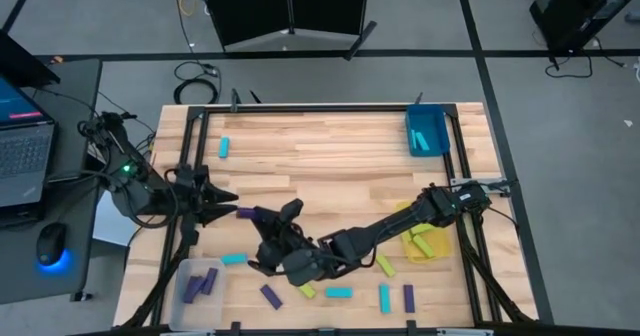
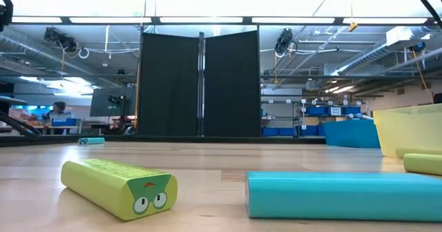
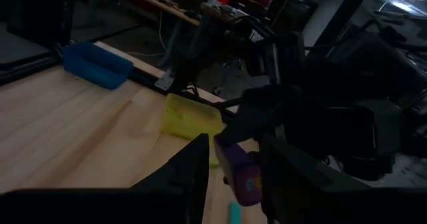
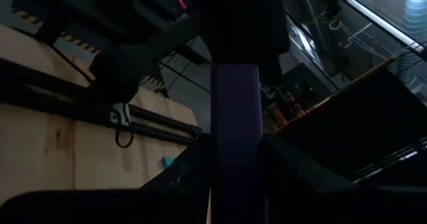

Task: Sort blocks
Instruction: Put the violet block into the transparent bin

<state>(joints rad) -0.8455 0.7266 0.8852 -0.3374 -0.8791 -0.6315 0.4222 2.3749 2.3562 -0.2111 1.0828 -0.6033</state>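
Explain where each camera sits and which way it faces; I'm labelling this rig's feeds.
High: above the table, looking straight down; both arms show.
Low: at table-top height, looking level past a yellow-green block and a cyan block into the room; no arm plainly shows.
Left wrist: on the left arm, looking past the left gripper at a purple block.
Right wrist: on the right arm, looking past the right gripper at a purple block.
Shared: both wrist views apparently show the one purple block seen between the grippers from above.
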